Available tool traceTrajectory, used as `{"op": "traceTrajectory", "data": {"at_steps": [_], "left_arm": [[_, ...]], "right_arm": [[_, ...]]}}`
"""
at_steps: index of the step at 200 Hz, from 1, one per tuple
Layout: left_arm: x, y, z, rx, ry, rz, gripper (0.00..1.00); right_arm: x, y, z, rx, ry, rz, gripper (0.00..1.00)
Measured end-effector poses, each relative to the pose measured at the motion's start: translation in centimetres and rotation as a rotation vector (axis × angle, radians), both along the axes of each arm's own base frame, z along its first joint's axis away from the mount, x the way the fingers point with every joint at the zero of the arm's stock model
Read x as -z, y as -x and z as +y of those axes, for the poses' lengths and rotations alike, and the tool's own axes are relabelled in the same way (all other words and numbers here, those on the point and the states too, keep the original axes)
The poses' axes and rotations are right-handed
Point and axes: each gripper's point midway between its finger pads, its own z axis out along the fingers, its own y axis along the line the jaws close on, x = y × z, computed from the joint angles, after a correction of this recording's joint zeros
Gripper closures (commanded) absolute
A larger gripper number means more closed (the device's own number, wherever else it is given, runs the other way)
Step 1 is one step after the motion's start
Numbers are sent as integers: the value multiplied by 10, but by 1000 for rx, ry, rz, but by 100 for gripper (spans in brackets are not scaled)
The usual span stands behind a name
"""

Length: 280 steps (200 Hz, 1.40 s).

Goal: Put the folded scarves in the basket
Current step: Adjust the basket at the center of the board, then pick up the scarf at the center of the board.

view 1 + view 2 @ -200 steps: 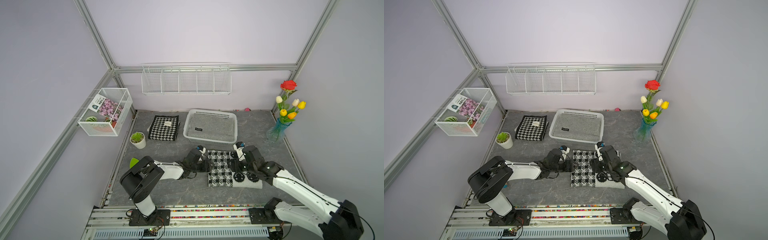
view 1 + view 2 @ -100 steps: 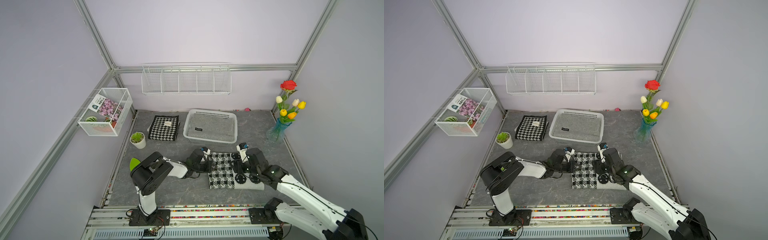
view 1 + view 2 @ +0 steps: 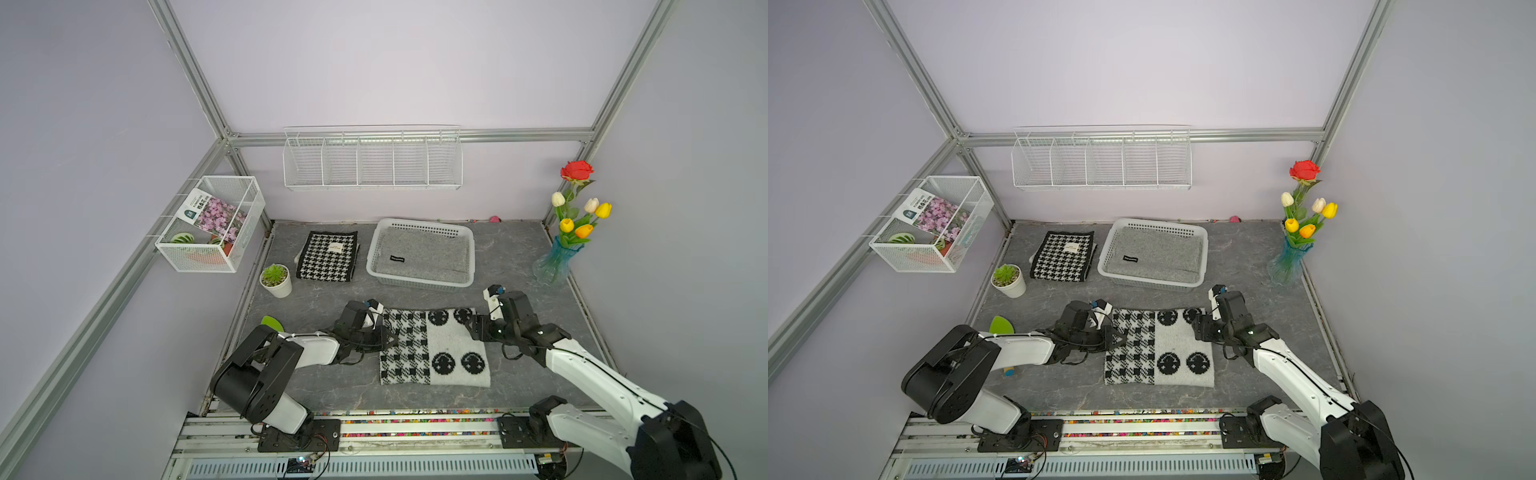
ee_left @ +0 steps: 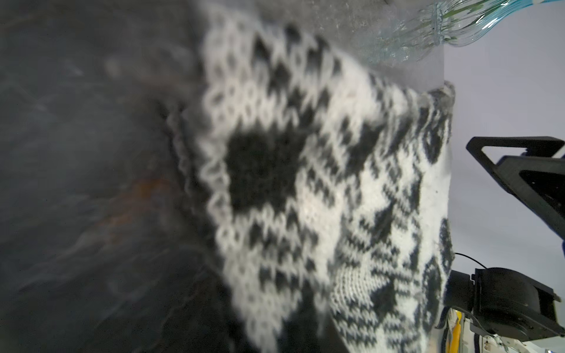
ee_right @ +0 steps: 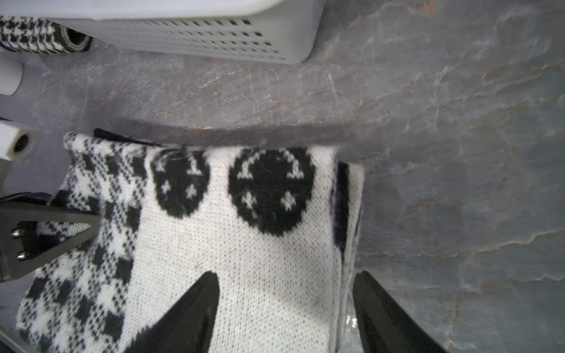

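Scarf [image 3: 432, 349] farther left, short of basket [image 3: 419, 283]

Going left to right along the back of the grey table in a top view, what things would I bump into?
First the small green plant in a white pot, then the folded black-and-white houndstooth cloth, then the low white plastic basket with a folded grey cloth inside, then the blue glass vase of flowers.
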Motion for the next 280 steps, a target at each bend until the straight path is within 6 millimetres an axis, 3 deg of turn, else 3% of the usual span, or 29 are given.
{"op": "traceTrajectory", "data": {"at_steps": [32,78,172,198,216,251,280], "left_arm": [[-6,5,10,-15,-28,-32,51],[-8,3,13,-31,-29,-46,45],[-10,-10,-5,-12,46,-64,38],[-10,-11,-8,-9,56,-61,44],[-8,-12,-8,-11,59,-54,55],[2,-8,-6,-17,50,-6,99],[1,-7,-7,-8,59,-4,100]], "right_arm": [[22,6,2,10,-14,88,22],[50,10,4,21,-26,205,22],[48,-4,23,-21,-100,224,23],[47,-8,29,-41,-119,239,24],[48,-11,32,-52,-123,245,29],[52,-9,36,-81,-120,258,54],[54,-4,39,-95,-128,273,81]]}}
